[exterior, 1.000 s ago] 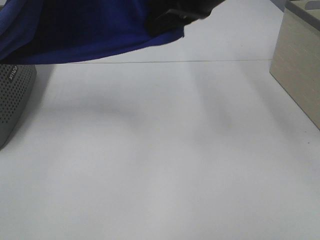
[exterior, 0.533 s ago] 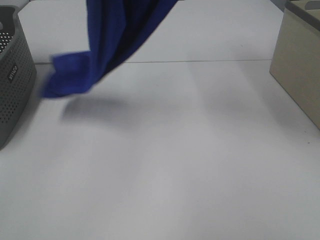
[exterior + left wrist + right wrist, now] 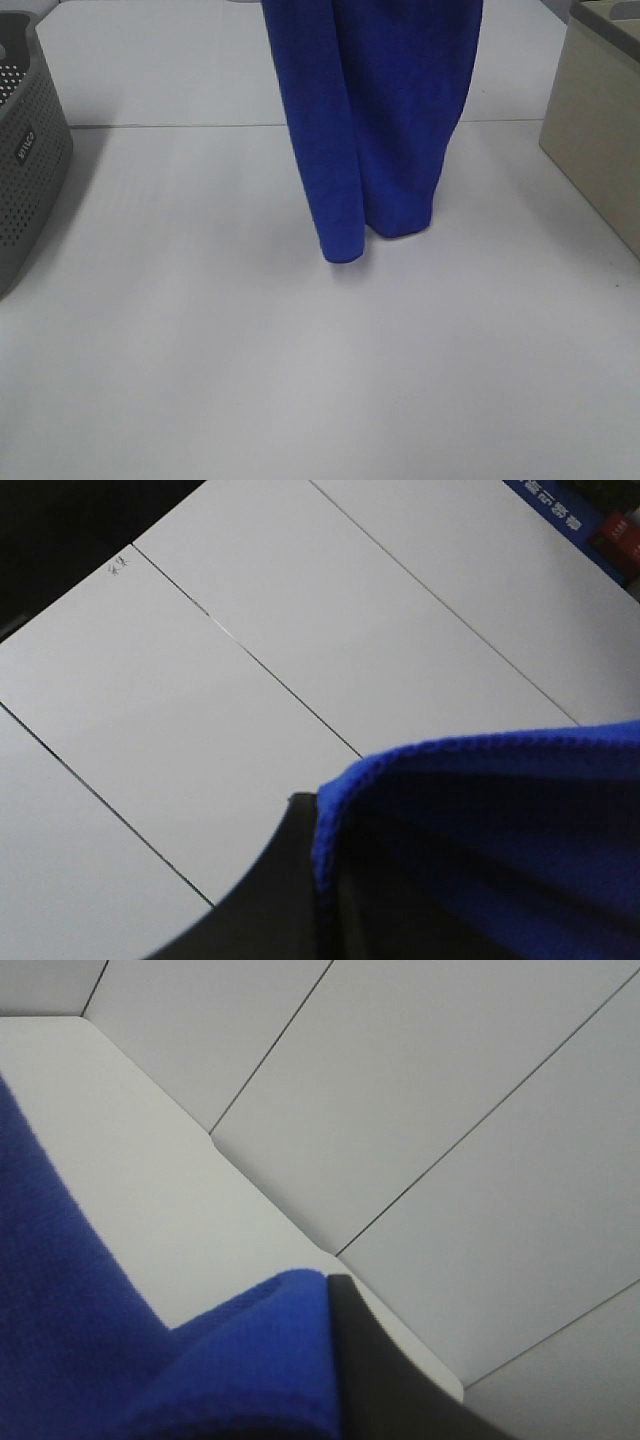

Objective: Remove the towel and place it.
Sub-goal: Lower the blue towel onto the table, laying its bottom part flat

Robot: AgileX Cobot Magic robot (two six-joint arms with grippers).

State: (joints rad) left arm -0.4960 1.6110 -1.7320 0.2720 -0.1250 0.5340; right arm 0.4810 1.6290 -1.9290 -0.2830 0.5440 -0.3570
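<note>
The deep royal-blue plush towel [image 3: 375,120] hangs limp, soft and light, above the white table [image 3: 200,380]. The left gripper [image 3: 275,890] and right gripper [image 3: 385,1380] seem clenched on its top edge, a sound hold.

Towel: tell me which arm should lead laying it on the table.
Left, probably, though it is close. The left gripper and the right gripper both pinch the towel. It hangs slightly right of the middle, so the wider bare stretch of table lies on the left side.
</note>
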